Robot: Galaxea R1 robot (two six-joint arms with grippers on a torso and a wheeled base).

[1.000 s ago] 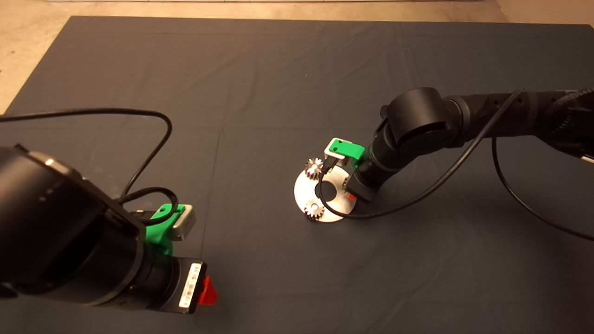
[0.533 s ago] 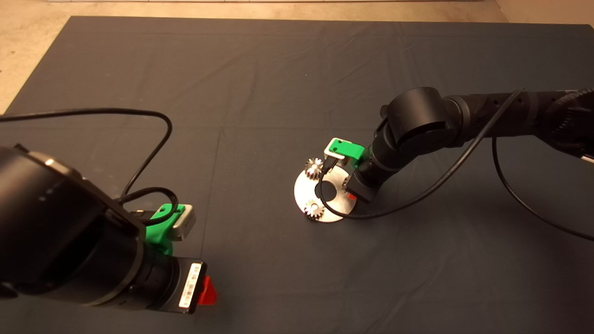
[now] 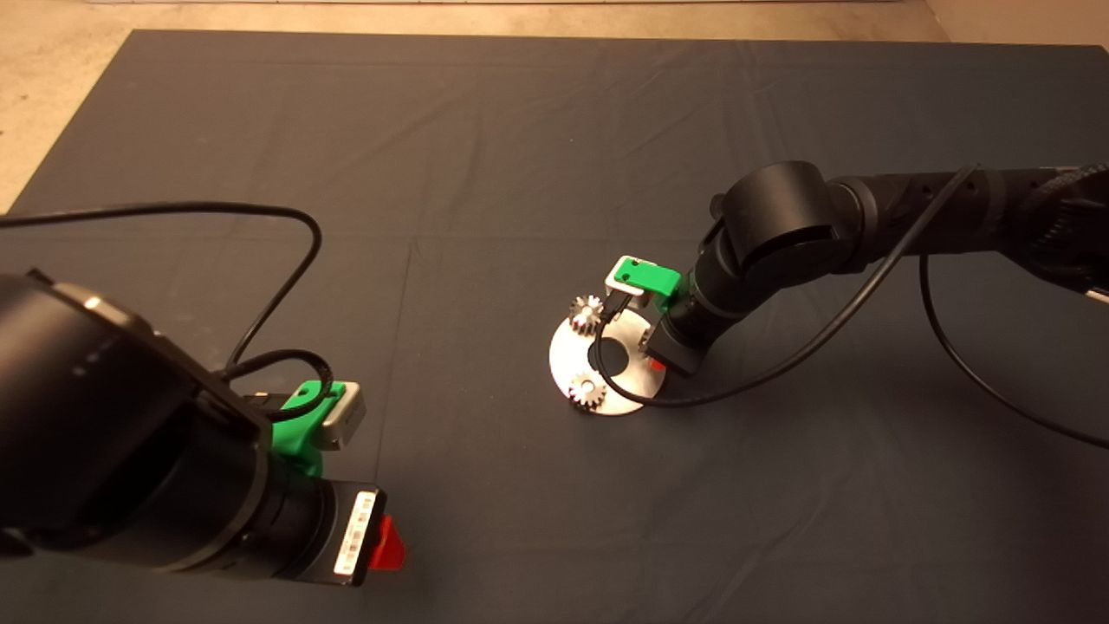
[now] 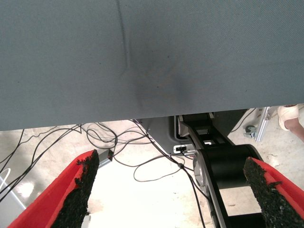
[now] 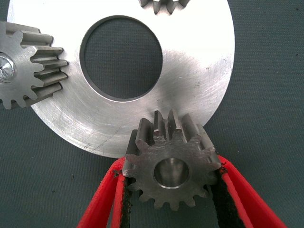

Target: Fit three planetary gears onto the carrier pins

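The right gripper [image 5: 172, 190] clamps a third gear [image 5: 172, 170] over the disc [image 5: 199, 80] edge, two gears [image 3: 586, 315] already mounted, while the left gripper [image 4: 171, 190] waits open.

The head view was dim overall, with the dark mat [image 3: 485, 156] lit softly and evenly, while the shiny disc [image 3: 567, 357] at centre glared nearly white and a paler, warmer strip of floor [image 3: 52, 95] showed along the top and upper left of the frame. In the right wrist view light fell strongly on the disc [image 5: 194, 71], blowing out its upper part and showing fine scratches lower down, and the gear [image 5: 171, 166] at lower centre was sharp with shaded tooth gaps. In the left wrist view the mat [image 4: 152, 57] carried a soft dark shadow patch at centre, the floor [image 4: 142, 190] below it was washed out bright, and the red fingers [image 4: 71, 190] at the lower corners were close and slightly soft.
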